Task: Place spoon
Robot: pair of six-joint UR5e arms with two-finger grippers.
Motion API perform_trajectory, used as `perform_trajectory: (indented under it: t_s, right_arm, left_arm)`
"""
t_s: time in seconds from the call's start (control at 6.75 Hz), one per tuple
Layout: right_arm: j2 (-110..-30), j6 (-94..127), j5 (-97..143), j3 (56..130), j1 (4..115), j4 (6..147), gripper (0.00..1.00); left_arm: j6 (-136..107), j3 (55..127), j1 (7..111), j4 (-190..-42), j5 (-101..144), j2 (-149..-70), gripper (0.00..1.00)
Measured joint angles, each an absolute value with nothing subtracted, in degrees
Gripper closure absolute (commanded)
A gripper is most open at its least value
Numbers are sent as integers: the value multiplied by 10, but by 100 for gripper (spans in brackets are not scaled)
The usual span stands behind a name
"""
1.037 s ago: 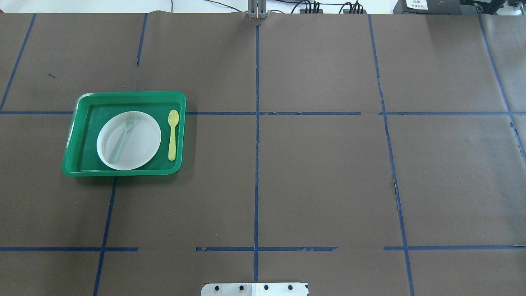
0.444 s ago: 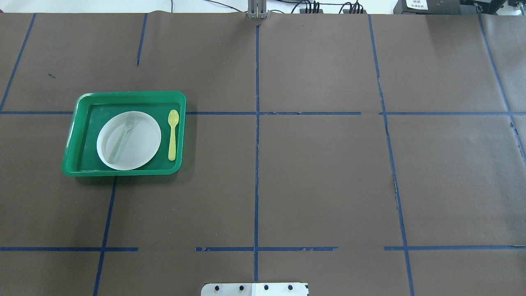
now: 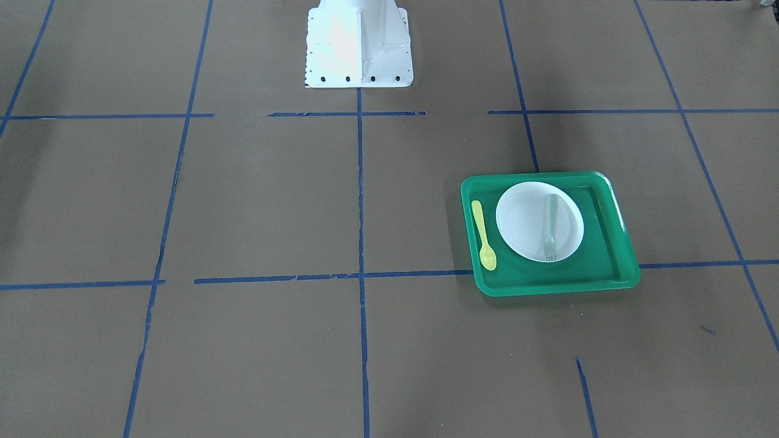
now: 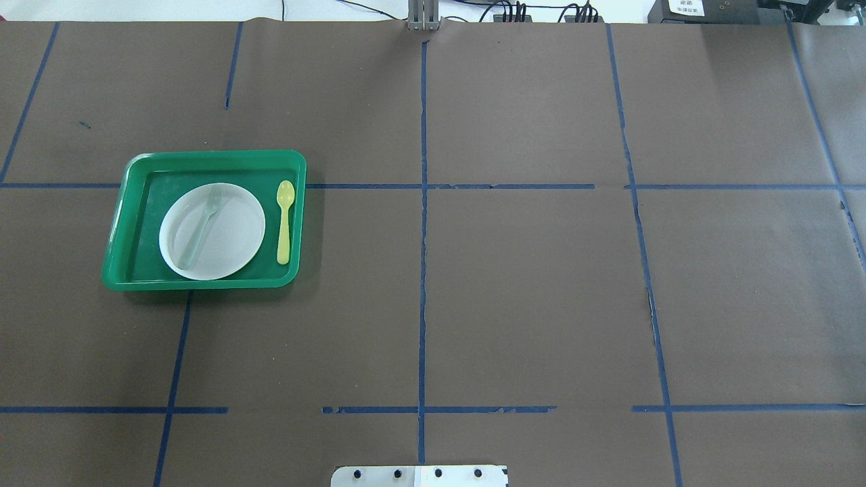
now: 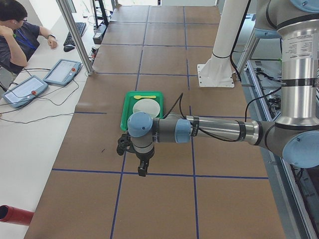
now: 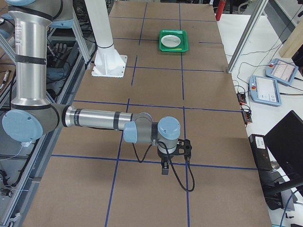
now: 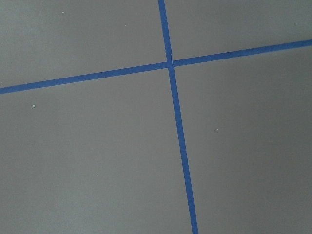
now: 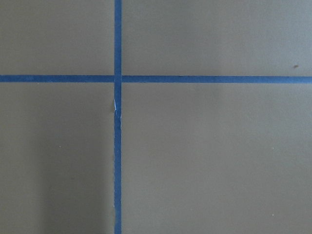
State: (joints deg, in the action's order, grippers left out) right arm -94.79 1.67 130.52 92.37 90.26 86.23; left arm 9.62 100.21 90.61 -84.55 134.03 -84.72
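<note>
The yellow spoon (image 4: 285, 222) lies flat inside the green tray (image 4: 203, 154), to the right of the white plate (image 4: 237, 233), bowl end pointing away from the robot. It also shows in the front-facing view (image 3: 484, 234). A pale grey-green fork (image 4: 201, 226) lies on the plate. My left gripper (image 5: 142, 169) hangs over bare table, apart from the tray, at the table's left end. My right gripper (image 6: 164, 168) hangs over the far right end. Both show only in the side views, so I cannot tell whether they are open or shut. Both wrist views show only brown table and blue tape.
The table (image 4: 528, 284) is covered in brown paper with a grid of blue tape lines. The robot's white base (image 3: 359, 42) stands at the near middle edge. An operator (image 5: 17, 30) sits beyond the far edge with tablets (image 5: 62, 72).
</note>
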Motion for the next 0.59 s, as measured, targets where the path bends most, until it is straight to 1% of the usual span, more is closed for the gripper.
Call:
perform_trajectory:
  t_s: [0.59]
  right_arm:
    - [-948,17,1305,924,903,863,0]
  left_arm:
    - [97,1001,906,-846,1340,-848,0]
